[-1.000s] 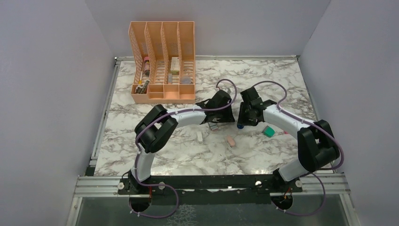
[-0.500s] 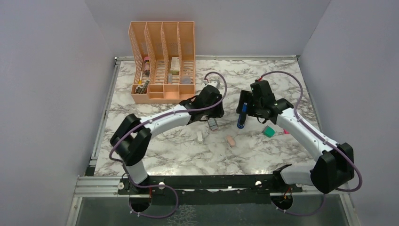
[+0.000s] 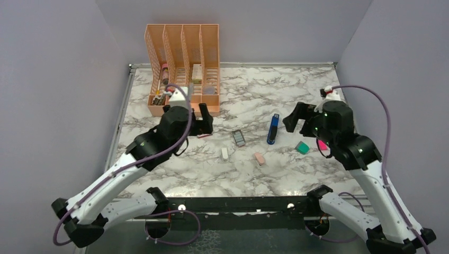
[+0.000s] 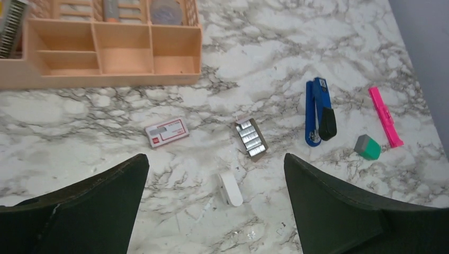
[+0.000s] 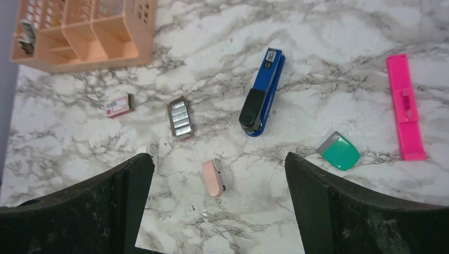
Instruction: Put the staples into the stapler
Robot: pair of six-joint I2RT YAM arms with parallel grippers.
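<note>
The blue stapler (image 3: 272,128) with black parts lies flat on the marble table, also seen in the left wrist view (image 4: 317,111) and the right wrist view (image 5: 262,92). Left of it lies an open tray of silver staple strips (image 3: 239,138) (image 4: 251,138) (image 5: 180,117). The small reddish staples box (image 4: 167,132) (image 5: 118,106) lies further left, on its own. My left gripper (image 3: 199,123) (image 4: 216,159) hangs open above the table near that box, holding nothing. Well right of the stapler, my right gripper (image 3: 297,120) (image 5: 218,157) is raised, open and empty.
An orange desk organizer (image 3: 182,69) stands at the back left. A white eraser (image 3: 225,154), a pink oval eraser (image 3: 259,159), a teal block (image 3: 302,148) and a pink highlighter (image 5: 405,106) lie loose near the stapler. Walls enclose the table.
Both grippers opened and both arms drew back and up from the table's centre, left arm leftward, right arm rightward. The stapler and the staple tray now lie free on the marble.
</note>
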